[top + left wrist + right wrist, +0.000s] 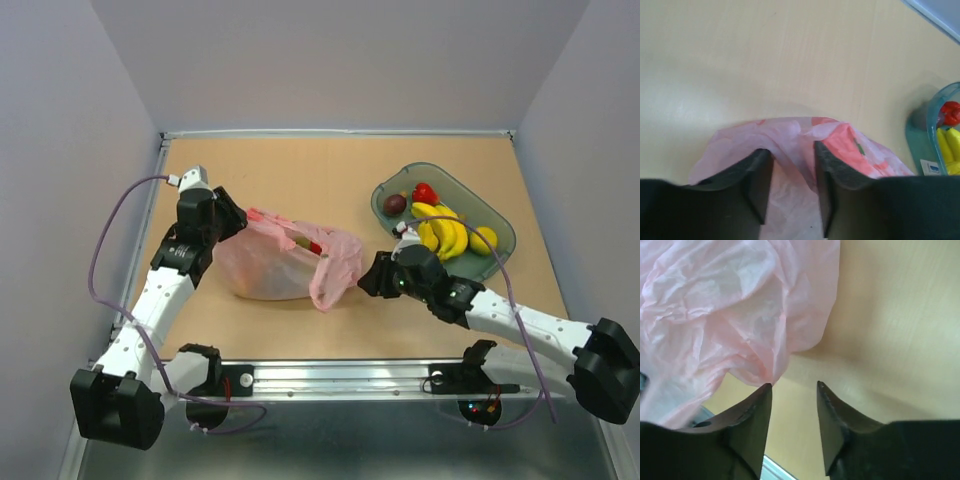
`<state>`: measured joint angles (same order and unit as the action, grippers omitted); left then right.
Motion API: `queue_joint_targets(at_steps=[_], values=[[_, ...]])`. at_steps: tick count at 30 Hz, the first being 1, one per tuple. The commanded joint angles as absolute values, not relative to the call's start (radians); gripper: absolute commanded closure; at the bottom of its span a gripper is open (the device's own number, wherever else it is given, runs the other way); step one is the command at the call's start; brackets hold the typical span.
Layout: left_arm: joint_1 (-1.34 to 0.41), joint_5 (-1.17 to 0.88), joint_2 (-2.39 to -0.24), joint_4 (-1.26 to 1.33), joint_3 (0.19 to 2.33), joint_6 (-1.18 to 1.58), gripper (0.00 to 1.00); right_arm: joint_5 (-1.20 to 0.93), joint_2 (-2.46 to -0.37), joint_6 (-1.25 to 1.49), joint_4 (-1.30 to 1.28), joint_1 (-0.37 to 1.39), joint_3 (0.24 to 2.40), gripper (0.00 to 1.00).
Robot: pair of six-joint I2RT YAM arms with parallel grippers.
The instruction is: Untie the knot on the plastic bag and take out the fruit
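The pink plastic bag [285, 262] lies crumpled left of the table's middle, with a loose tail [328, 288] drooping at its right end. Faint fruit shapes show through the film; a red and green bit [311, 244] sits near the top. I cannot make out the knot. My left gripper [238, 220] is at the bag's upper left corner. In the left wrist view it [791, 150] stands open with bag film [790, 200] lying across the gap. My right gripper [366, 277] is just right of the tail. It [794, 385] is open and empty, one fingertip [765, 390] touching a bag fold [740, 315].
A translucent green tray [500, 225] at the back right holds yellow bananas [445, 235], a dark purple fruit [395, 204], a red one [425, 193] and a small yellow one [483, 239]. The tray's rim [935, 107] also shows in the left wrist view. A metal rail [340, 375] runs along the near edge.
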<state>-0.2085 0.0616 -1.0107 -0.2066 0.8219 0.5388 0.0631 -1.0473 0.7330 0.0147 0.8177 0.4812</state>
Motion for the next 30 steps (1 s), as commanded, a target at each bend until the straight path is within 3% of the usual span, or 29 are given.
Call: queue_joint_targets(at_steps=[1, 5, 12, 16, 25, 30], values=[[-0.189, 0.067, -0.933, -0.196, 0.925, 0.422, 0.31, 0.127, -1.014, 0.513, -0.237, 0.815, 0.724, 0.43], [-0.190, 0.049, -0.878, -0.276, 0.985, 0.359, 0.20, 0.143, -1.043, 0.384, -0.357, 0.815, 0.917, 0.24], [-0.233, -0.097, -0.847, -0.360, 1.063, 0.307, 0.18, 0.106, -1.233, 0.195, -0.408, 0.815, 1.228, 0.12], [-0.400, -0.086, -0.860, -0.357, 1.072, 0.284, 0.18, 0.065, -1.366, 0.129, -0.411, 0.816, 1.382, 0.08], [-0.618, 0.054, -0.931, -0.322, 1.032, 0.247, 0.19, -0.077, -1.595, 0.081, -0.420, 0.815, 1.497, 0.09], [-0.644, 0.037, -0.939, -0.289, 0.988, 0.270, 0.25, -0.041, -1.621, 0.077, -0.420, 0.810, 1.467, 0.30]])
